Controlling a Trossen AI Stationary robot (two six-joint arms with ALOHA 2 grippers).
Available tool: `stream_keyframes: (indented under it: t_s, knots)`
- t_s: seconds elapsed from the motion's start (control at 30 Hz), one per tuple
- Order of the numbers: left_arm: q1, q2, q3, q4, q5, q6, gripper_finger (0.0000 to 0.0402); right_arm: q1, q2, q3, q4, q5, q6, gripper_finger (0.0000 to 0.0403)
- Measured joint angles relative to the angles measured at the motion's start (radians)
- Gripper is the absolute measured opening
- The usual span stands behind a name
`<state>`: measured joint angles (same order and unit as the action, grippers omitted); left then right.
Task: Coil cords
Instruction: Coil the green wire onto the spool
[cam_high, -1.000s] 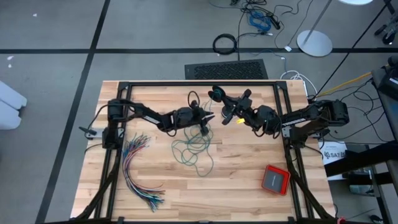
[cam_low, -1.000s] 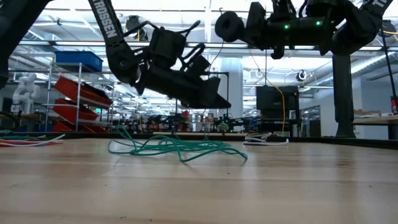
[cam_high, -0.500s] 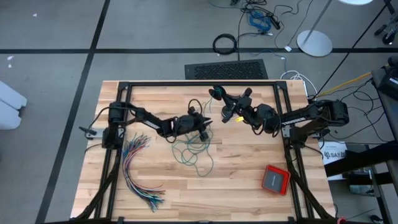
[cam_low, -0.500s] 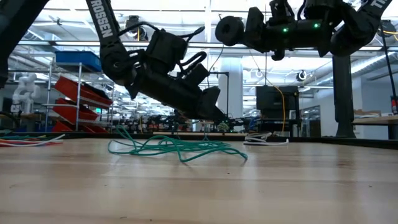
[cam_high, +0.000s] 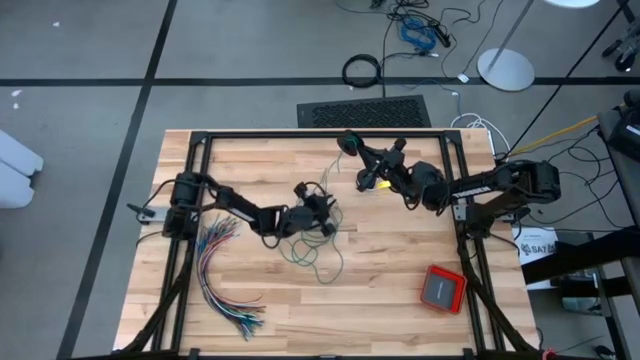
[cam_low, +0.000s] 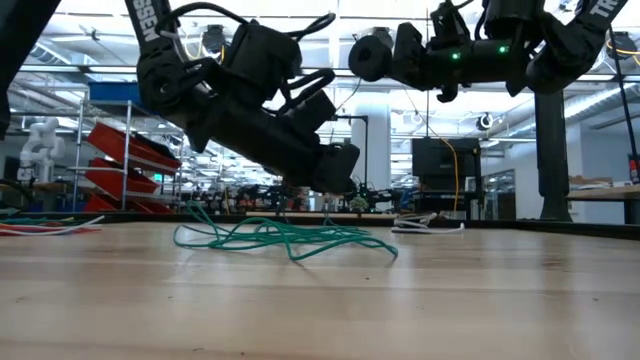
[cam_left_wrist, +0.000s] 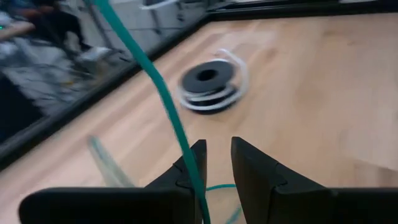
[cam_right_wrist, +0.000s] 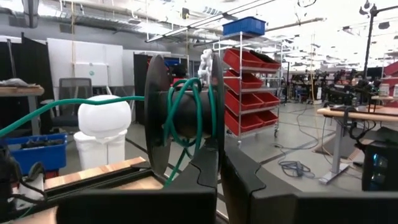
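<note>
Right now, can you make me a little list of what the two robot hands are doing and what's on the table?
left gripper: low over the table, fingers nearly shut on the teal cord
right gripper: raised, shut on a black spool
spool: a few turns of teal cord wound on it
table: loose teal cord in a pile
also there: coloured wire bundle, red box, black spool with white cord

A loose tangle of teal-green cord (cam_low: 285, 237) lies on the wooden table (cam_low: 320, 300) beneath the left gripper.
</note>
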<state>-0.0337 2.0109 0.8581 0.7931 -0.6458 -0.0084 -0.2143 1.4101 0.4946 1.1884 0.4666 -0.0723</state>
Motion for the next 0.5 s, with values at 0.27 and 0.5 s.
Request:
stream_keyframes:
  t_s: [0.27,0.5]
  knots:
    - [-0.029,0.0,0.0,-0.023,-0.146,0.047,0.0081,-0.002,0.0,0.0,-0.022,-0.016,-0.026,0.0]
    - [-0.047,-0.001,0.0,-0.039,-0.259,0.063,0.0081,-0.01,0.0,0.0,-0.035,-0.051,-0.029,0.0]
